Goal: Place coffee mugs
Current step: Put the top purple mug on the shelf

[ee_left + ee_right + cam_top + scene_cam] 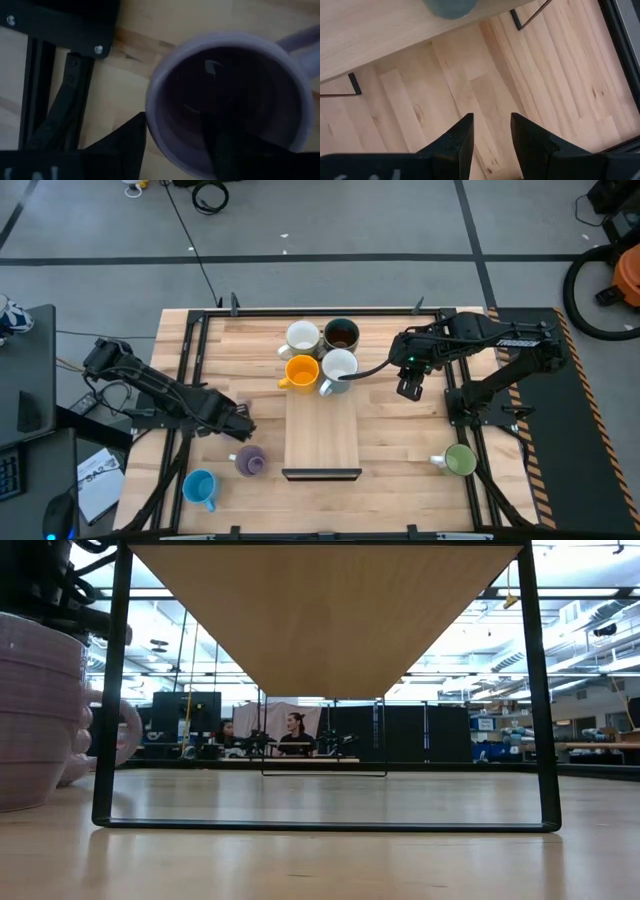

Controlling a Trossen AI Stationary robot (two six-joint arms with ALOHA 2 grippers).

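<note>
Fingers of the left gripper (172,145) straddle a lavender mug's (230,100) rim; right gripper's (491,131) fingers part, empty.

Grey floor (400,220) crossed by dark tape lines, with black cables (205,195) trailing over it beyond the wooden table (400,450). Seen level across the tabletop: a wide hall under bright ceiling lights (455,640), dark partition panels (420,732) along the far side, shelving and benches (590,745) toward one end. Far back, two people (296,733) seated at a desk behind equipment; at the floor's edge from above, an orange and black vacuum (610,275).
</note>
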